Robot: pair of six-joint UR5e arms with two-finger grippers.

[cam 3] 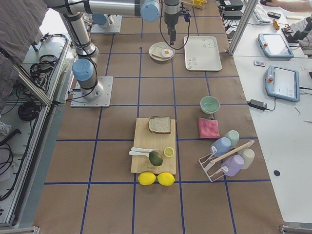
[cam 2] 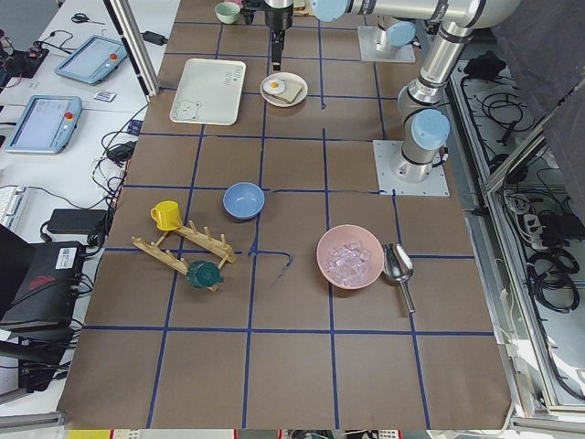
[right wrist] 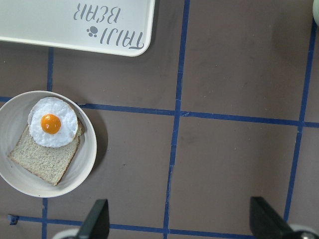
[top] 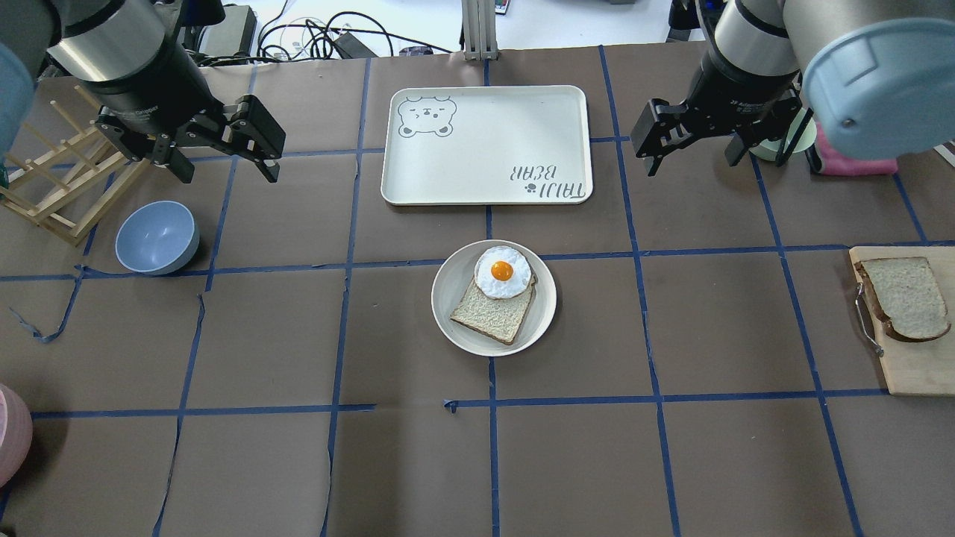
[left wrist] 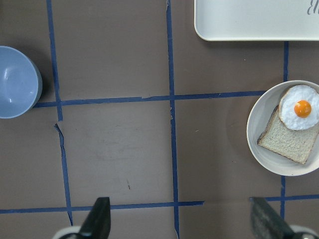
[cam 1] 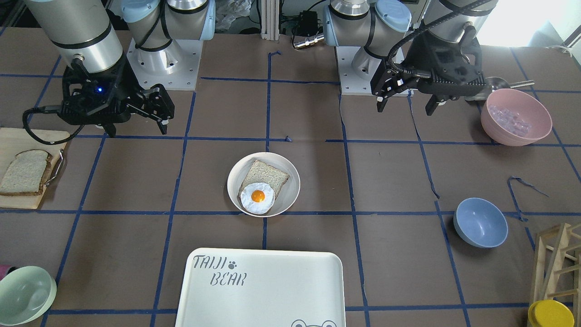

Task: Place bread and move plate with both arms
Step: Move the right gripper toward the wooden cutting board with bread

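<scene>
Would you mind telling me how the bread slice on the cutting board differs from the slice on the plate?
The bread on the cutting board is bare, larger and dark-crusted; the smaller slice on the plate is paler-crusted and partly covered by a fried egg. Both lie flat.

Overhead + front cams face each other — both wrist cams look down, share plate [left wrist: 275, 162].
</scene>
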